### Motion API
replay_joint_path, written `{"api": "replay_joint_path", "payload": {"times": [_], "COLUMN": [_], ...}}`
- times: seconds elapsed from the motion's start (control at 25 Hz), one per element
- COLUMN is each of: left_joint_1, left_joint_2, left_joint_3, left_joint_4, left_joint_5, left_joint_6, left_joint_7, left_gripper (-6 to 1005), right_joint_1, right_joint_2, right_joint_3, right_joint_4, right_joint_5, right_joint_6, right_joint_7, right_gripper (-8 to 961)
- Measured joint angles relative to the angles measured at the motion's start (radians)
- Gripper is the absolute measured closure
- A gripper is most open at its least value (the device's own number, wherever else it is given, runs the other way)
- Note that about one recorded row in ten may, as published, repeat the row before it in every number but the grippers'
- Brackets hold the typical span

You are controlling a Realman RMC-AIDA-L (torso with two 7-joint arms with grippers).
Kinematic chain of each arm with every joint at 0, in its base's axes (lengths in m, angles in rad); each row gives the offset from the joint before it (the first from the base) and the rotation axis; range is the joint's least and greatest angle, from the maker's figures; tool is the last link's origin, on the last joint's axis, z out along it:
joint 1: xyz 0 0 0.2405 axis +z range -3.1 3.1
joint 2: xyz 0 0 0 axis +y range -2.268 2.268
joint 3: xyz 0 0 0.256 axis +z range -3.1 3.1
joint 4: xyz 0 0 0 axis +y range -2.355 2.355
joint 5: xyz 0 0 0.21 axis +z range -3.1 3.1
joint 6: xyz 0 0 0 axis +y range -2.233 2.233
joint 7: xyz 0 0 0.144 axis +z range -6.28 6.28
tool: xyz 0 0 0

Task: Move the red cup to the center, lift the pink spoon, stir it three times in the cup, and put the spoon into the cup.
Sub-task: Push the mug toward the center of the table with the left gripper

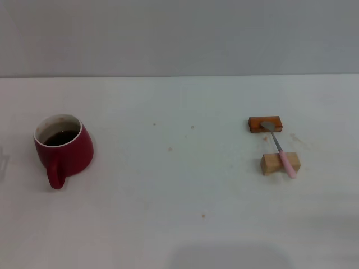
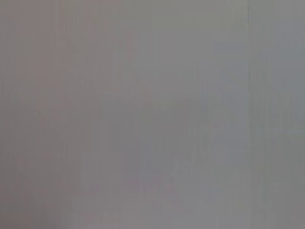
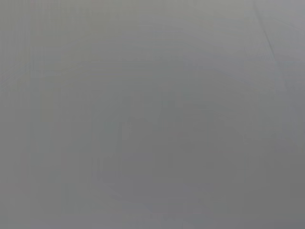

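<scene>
One cup, red, upright on the table far over on my left side, well off centre; handle points toward me, dark liquid inside below the pale rim. One spoon, pink handle, silver bowl, on my right side, well apart from the cup. It lies bridged across two wooden blocks: bowl resting on the far block, which is darker orange-brown, handle crossing the near block, pale wood, with the handle tip overhanging that block toward me. Blocks sit near each other, not touching. So count: one cup, one spoon, two blocks. A few small brownish specks dot the table between cup and spoon. Neither of my grippers shows in the head view, no arms either. Both wrist views give only flat grey, nothing to make out, no fingers, no objects. So I can't tell how far either claw is spread or whether it has anything; cup and spoon both sit untouched on the table. Grey wall runs behind the table's far edge.
</scene>
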Motion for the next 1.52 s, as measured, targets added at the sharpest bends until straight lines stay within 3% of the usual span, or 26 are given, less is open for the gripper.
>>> {"api": "replay_joint_path", "payload": {"times": [0.76, 1.12, 1.52], "left_joint_1": [-0.004, -0.055, -0.112], "left_joint_2": [0.001, 0.004, 0.008], "left_joint_3": [0.039, 0.044, 0.057], "left_joint_4": [0.01, 0.053, 0.093], "left_joint_5": [-0.003, 0.004, 0.013], "left_joint_6": [-0.022, -0.081, -0.13], "left_joint_7": [0.017, 0.026, 0.029], "left_gripper": [278, 338, 847], "right_joint_1": [0.0, -0.005, -0.011], "right_joint_2": [0.0, 0.0, 0.0], "right_joint_3": [-0.003, -0.011, -0.011], "right_joint_4": [0.006, 0.006, 0.006], "right_joint_5": [0.0, 0.0, 0.0], "right_joint_6": [-0.002, -0.013, -0.015], "right_joint_7": [0.0, 0.0, 0.0], "right_gripper": [197, 197, 197]}}
